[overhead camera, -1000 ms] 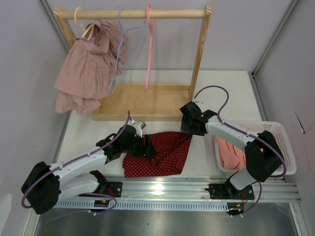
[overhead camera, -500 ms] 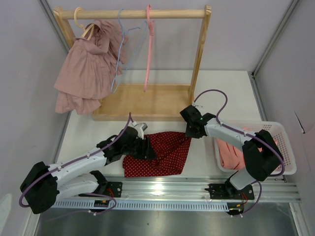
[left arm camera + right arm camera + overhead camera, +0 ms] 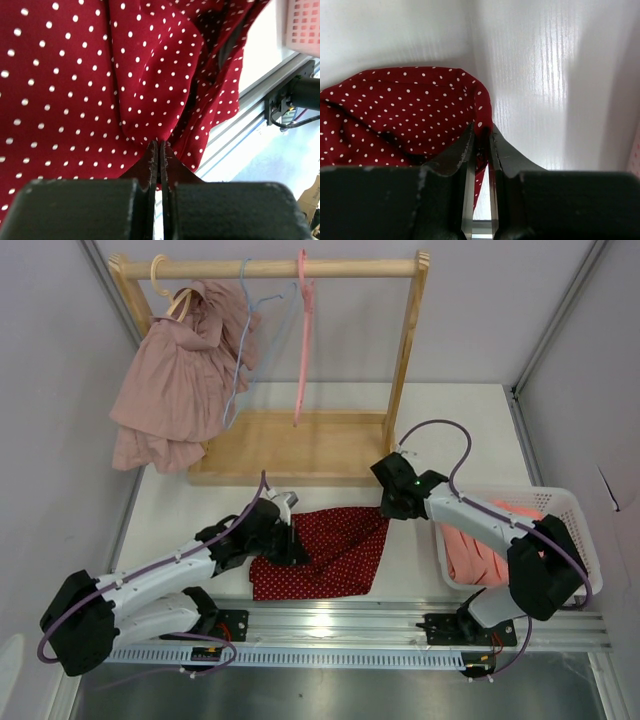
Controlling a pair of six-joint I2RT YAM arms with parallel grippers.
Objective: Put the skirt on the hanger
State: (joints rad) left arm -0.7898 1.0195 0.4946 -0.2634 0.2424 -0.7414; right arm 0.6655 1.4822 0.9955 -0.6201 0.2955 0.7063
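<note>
Left end effector (image 3: pixel 159 145) newly tight on skirt (image 3: pixel 75 75), white table (image 3: pixel 462 430).

the skirt (image 3: pixel 335 550), dark red with small white dots, lies rumpled on the bench (image 3: pixel 180 515) near its front edge. my left fingers (image 3: pixel 147 167) pinch a fold at its left side, my right fingers (image 3: pixel 460 156) its far right corner. the pink hanger (image 3: pixel 303 340) hangs from the rail (image 3: pixel 330 268) behind, well apart.

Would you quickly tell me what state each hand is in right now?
Left hand: closed, pinching a fold of the red polka-dot skirt.
Right hand: closed on the edge of the same skirt.
</note>
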